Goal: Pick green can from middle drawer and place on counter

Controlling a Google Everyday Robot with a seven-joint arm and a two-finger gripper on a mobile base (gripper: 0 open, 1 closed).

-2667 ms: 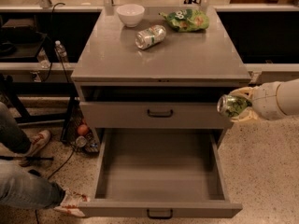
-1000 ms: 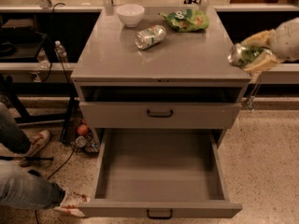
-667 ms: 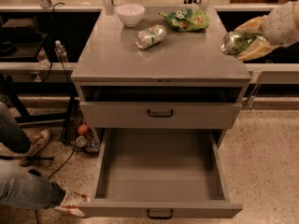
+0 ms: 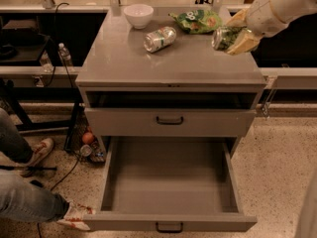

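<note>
I have one camera only; it sits high before the cabinet (image 4: 129,123), looking down and forward at its drawer fronts, near enough that the surface (image 4: 124,58) and open drawer (image 4: 168,182) fill the frame; the tool (image 4: 234,34), clasping the green can (image 4: 223,37), shows at upper right.

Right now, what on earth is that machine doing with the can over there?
The robot's gripper is shut on the green can, holding it over the right side of the counter, apparently not yet set down. Below, the middle drawer stands pulled open. A white bowl, a paler can on its side and a crisp bag lie on the counter.
</note>
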